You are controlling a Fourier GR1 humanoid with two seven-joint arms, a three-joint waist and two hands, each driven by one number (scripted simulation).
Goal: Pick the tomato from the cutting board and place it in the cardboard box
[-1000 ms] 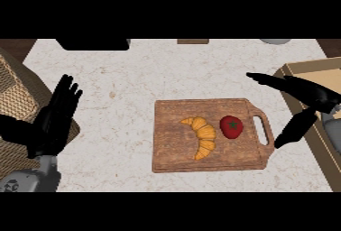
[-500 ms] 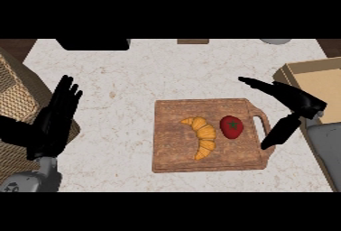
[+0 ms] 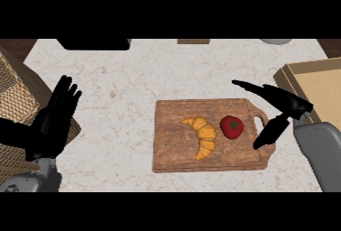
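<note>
Plainly, key relation: tomato lies at about nine o'clock from the right hand, just beside it, in line with the gap between thumb and fingers
Nearer hand: the right; the left hand rests open, fingers up, well apart at the view's nine o'clock
Right hand state: spread wide, holding nothing
Tomato: round, smooth, red, green star on top, no long axis
Tomato's place: right half of the cutting board, beside a curved golden croissant
Board: grained brown wood, handle slot at three o'clock
Cardboard box: tan, open, at two o'clock from the tomato
</note>
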